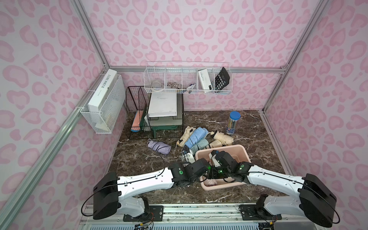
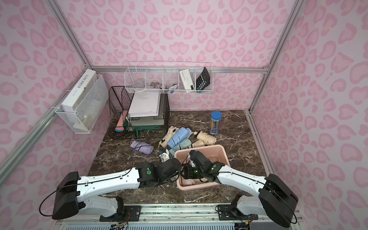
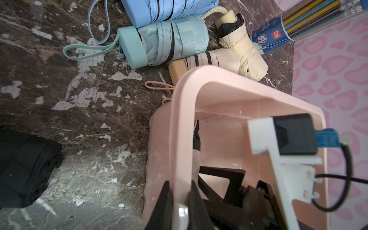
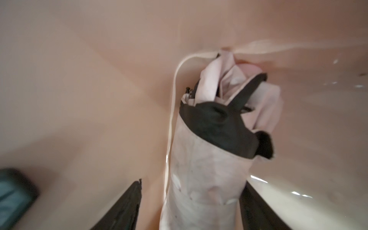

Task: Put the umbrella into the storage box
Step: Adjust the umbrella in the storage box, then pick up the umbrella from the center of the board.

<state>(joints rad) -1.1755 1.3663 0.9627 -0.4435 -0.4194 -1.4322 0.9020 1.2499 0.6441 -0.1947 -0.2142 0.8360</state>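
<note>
One umbrella (image 4: 205, 179) in storage box (image 4: 79, 69), r. wrist view clearest

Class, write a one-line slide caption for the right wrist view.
Folded pink umbrella inside the storage box, between the fingers of the open right hand.

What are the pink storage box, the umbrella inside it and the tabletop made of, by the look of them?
The storage box: glossy moulded plastic, by its smooth rounded rim and highlights.
The umbrella: thin fabric, likely; pale pink with black lining, creased and matte.
The tabletop: dark marble look, but flaked whitish patches suggest a printed film, not stone.
</note>
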